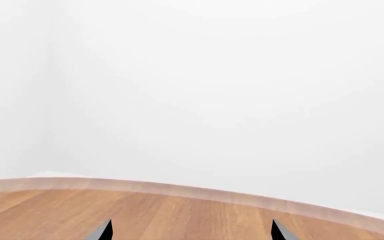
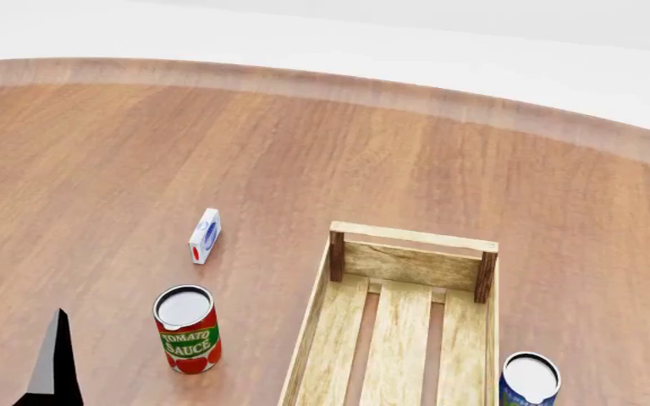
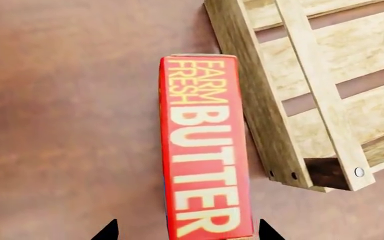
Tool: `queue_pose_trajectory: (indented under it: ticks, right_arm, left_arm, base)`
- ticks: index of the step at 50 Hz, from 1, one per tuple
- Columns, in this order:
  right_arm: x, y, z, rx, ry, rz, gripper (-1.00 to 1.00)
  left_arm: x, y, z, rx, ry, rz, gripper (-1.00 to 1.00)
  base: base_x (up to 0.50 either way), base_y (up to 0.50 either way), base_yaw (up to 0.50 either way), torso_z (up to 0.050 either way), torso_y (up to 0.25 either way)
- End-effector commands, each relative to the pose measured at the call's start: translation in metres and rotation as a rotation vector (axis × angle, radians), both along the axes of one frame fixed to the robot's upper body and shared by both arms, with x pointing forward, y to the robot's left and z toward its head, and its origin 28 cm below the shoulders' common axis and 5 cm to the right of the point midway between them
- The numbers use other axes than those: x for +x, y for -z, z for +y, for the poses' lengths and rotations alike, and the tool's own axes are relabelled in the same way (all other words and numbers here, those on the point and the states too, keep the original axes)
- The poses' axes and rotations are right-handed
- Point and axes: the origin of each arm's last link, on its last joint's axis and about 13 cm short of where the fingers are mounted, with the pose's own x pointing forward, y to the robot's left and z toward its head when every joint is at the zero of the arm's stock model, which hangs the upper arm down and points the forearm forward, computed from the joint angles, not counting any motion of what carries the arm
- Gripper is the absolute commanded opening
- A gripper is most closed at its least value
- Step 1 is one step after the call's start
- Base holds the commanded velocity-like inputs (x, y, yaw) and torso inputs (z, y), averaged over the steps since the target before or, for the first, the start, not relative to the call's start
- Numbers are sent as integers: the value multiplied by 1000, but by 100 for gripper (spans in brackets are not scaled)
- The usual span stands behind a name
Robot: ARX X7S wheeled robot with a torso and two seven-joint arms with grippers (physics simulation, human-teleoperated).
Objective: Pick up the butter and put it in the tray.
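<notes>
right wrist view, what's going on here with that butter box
The right gripper is over the butter, its fingertips open on either side of the box's near end and not yet closed on it. The butter lies on the wooden table just outside the tray, close along its side wall. In the head view the tray holds nothing, with a tomato sauce can and a small white-blue carton to its left. The left gripper is open over bare table, holding nothing.

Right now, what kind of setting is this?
Probably a simulated tabletop test scene: a round wooden table against blank white walls, holding groceries, a tomato sauce can, butter and a slatted tray.
</notes>
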Motion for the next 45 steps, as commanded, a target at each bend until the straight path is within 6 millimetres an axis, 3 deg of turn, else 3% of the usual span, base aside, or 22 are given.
queue_pose_trajectory:
  ticks: [1, 14, 27, 37, 38, 45]
  right_arm:
    - [5, -4, 0, -23, -8, 1, 100]
    - [16, -1, 1, -31, -12, -12, 100]
    - [27, 29, 8, 54, -28, 29, 100]
    - [23, 60, -3, 87, 41, 74, 100]
    - [21, 65, -8, 67, 74, 101, -100]
    - [13, 66, -13, 83, 99, 87, -100]
  left_arm:
    - [0, 1, -1, 2, 1, 4, 100]
    - [0, 0, 0, 3, -2, 1, 100]
    - [1, 1, 2, 3, -8, 0, 100]
    - [1, -1, 4, -4, -14, -1, 100]
    - [1, -1, 4, -6, -15, -1, 100]
    - [3, 0, 4, -10, -17, 1, 100]
  base:
    - [0, 0, 0, 0, 0]
    - [0, 0, 0, 0, 0]
    - [0, 0, 0, 0, 0]
    - [0, 0, 0, 0, 0]
    - [0, 0, 0, 0, 0]
    - [0, 0, 0, 0, 0]
